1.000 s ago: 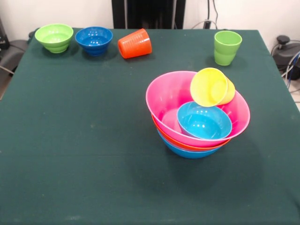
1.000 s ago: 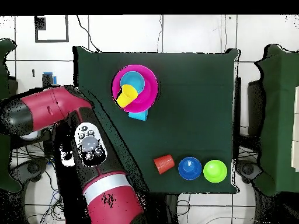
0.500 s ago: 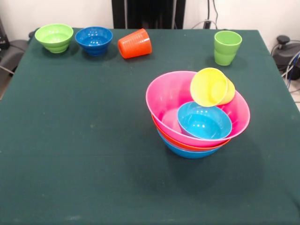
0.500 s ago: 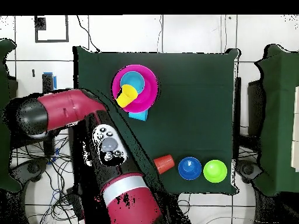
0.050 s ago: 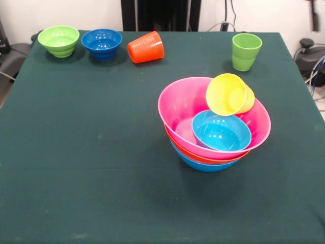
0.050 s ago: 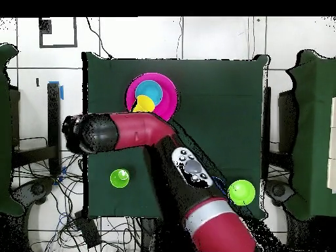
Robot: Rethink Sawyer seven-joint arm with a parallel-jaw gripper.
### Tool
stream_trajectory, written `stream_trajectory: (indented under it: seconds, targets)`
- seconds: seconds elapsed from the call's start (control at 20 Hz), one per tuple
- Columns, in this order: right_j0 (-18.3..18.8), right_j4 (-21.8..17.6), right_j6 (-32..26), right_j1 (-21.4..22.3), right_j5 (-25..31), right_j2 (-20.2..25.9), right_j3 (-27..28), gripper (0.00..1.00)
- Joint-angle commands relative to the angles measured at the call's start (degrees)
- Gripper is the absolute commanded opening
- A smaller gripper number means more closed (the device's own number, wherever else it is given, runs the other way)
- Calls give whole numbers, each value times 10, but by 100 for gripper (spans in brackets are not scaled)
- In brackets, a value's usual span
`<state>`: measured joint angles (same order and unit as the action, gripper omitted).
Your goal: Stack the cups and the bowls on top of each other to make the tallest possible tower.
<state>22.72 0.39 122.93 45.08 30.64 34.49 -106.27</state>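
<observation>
Bowls and cups are sharing the dark green surface [image 5: 76, 168], and the pink bowl [image 5: 183, 109] is your landmark. It is sitting nested in the orange bowl [image 5: 203, 156], which is nested in the blue bowl [image 5: 203, 165]; only the rims of those two are showing beneath it. Inside the pink bowl the small cyan bowl [image 5: 221, 132] is resting toward its right side in the front view. The yellow cup [image 5: 229, 94] is lying tipped on its side, leaning on the pink bowl's far right rim just above the cyan bowl, with its mouth facing you.

Beyond the pink bowl, along the far edge of the surface, you are seeing the orange ribbed cup [image 5: 145, 47] lying on its side, to the pink bowl's left. Further left the small dark blue bowl [image 5: 101, 42] and the small light green bowl [image 5: 59, 40] are standing upright, side by side. The light green cup [image 5: 246, 51] is standing upright, far and to the right of the pink bowl.

In the overhead view the red and black arm [image 6: 141, 131] is reaching across the surface just beside the pink bowl, covering part of the surface. You cannot tell whether the claw is open or closed, since neither view is showing it clearly.
</observation>
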Motion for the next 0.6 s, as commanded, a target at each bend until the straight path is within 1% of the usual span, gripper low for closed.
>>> stream_trajectory:
  seconds: [0.05,0.35,0.45,0.6]
  targets:
    - [70,-49,-91,-11,-16,85,-113,100]
    - [125,-91,-123,-32,1,111,-117,100]
    - [137,-106,-126,-38,4,119,-116,100]
    - [146,-145,-145,-37,12,130,-100,100]
